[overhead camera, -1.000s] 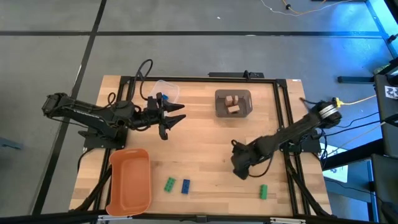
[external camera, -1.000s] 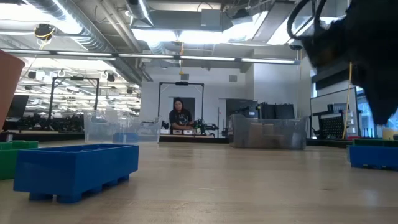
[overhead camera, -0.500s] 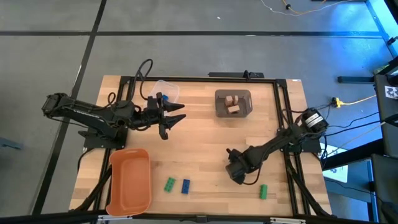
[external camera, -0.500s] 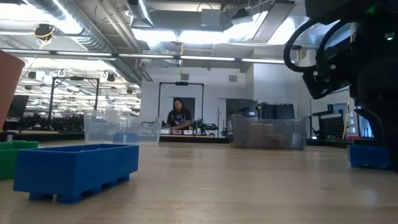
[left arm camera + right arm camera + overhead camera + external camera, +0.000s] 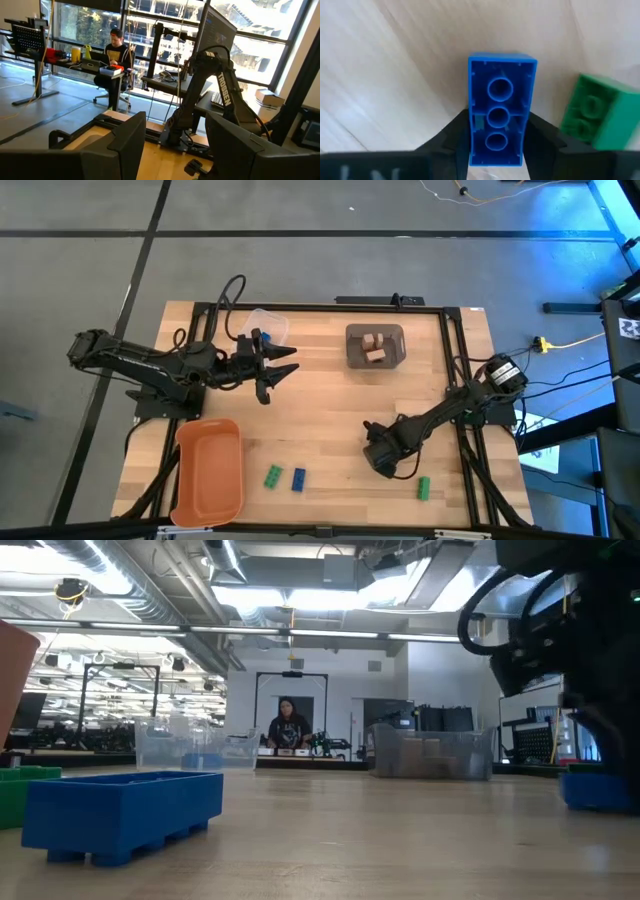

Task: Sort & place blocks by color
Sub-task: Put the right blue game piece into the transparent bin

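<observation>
Probably a robotics lab: ceiling ducts, workbenches, a seated person at a desk

White "TROSSEN" lettering is running down the far robot arm in the left wrist view.

glossy plastic blue block, pale wood table

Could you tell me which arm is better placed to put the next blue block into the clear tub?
The right: its end effector is already shut on a blue block, low over the table. The left end effector sits open and empty beside the clear tub, so it would need to fetch one first.
</observation>
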### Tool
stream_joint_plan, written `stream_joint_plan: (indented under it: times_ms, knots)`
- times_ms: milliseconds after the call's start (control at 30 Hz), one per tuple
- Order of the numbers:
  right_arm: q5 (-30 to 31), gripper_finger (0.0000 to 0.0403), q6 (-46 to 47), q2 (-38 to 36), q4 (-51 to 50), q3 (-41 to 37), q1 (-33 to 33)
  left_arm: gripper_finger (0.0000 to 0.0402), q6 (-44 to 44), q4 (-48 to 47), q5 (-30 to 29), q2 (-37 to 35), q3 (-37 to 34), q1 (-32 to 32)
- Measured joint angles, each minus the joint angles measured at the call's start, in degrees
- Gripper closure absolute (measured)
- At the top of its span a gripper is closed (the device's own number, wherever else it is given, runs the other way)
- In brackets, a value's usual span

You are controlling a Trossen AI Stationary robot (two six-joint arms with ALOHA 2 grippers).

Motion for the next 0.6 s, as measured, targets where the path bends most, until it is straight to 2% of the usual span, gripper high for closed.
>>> stream_joint_plan:
  times_ms: [133,233,333,433,533,600]
  knots:
    - [1.94,0.0269,-7.28,-5.00,0.59,-0.31,-0.01,0.0205,0.02,0.00,-0.74,0.00,0.00,0.00]
    - [4.31,0.0269,-11.05,-11.28,6.52,-2.86,-0.50,0.0205,0.02,0.00,-0.76,0.00,0.02,0.00]
    - [5.86,0.0269,-13.18,-18.06,18.44,-6.91,-2.91,0.0205,0.02,-0.02,-0.76,0.00,0.02,0.00]
    - [6.56,0.0269,-15.34,-22.51,34.79,-11.54,-6.86,0.0205,0.03,-0.17,-0.77,0.00,0.03,0.00]
    - [6.58,0.0269,-17.00,-23.89,51.89,-15.00,-11.88,0.0205,0.00,-0.91,-0.76,-0.02,0.04,0.00]
    - [6.68,0.0269,-18.89,-23.65,59.78,-15.75,-15.11,0.0205,-0.18,-1.32,0.26,-0.25,0.04,0.00]
